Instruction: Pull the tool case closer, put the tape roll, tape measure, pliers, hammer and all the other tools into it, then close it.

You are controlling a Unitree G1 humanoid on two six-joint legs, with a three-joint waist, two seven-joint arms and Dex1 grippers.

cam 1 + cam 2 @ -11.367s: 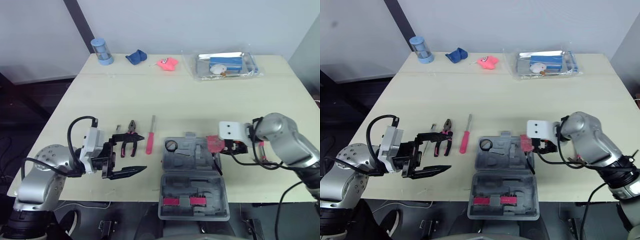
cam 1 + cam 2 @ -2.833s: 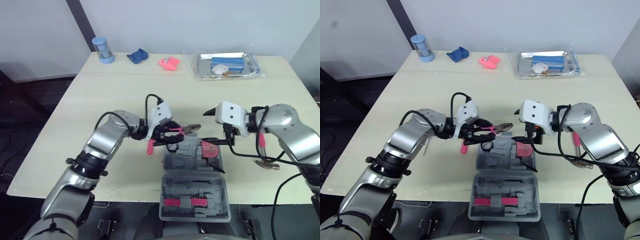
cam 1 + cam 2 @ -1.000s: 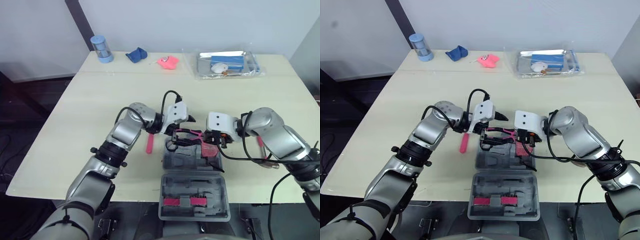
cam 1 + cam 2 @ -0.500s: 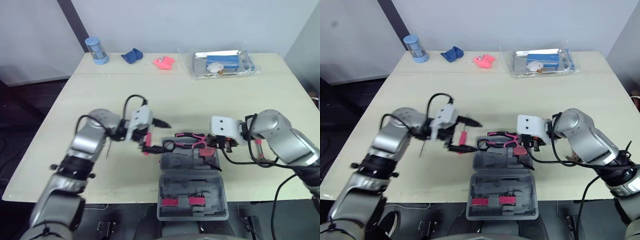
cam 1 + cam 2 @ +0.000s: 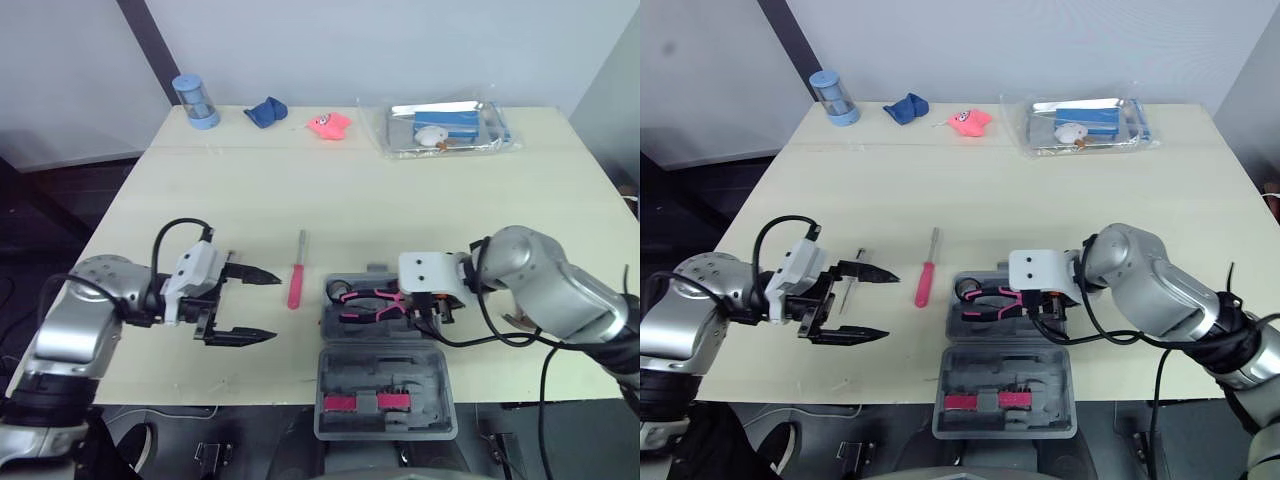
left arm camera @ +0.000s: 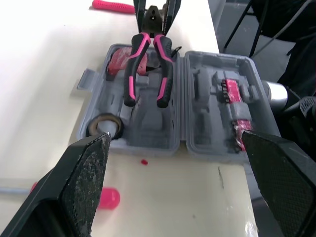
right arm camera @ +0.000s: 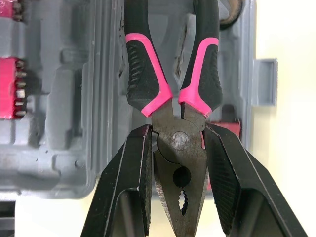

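The grey tool case [image 5: 386, 372] lies open at the table's front edge, lid half toward me. Pink-and-black pliers [image 5: 362, 298] are held over its far half, handles pointing to my left. My right gripper [image 7: 177, 136] is shut on the pliers' head; its fingers [image 7: 129, 187] flank the pivot. A tape roll [image 6: 104, 124] sits in a corner pocket, and a pink-red item [image 6: 117, 60] lies under the pliers' head. A pink screwdriver [image 5: 297, 270] lies on the table left of the case. My left gripper [image 5: 272, 307] hovers open, holding nothing, left of the screwdriver.
A thin metal tool [image 5: 848, 287] lies by the left gripper. Along the far edge stand a blue cup [image 5: 194, 100], a blue cloth [image 5: 265, 110], a pink toy [image 5: 329, 123] and a clear bag of items [image 5: 446, 126]. Pink bit holders [image 5: 352, 403] sit in the lid.
The left gripper has let go of the pliers and drawn back to the left, open. The right gripper has taken the pliers and holds them over the case's far half.
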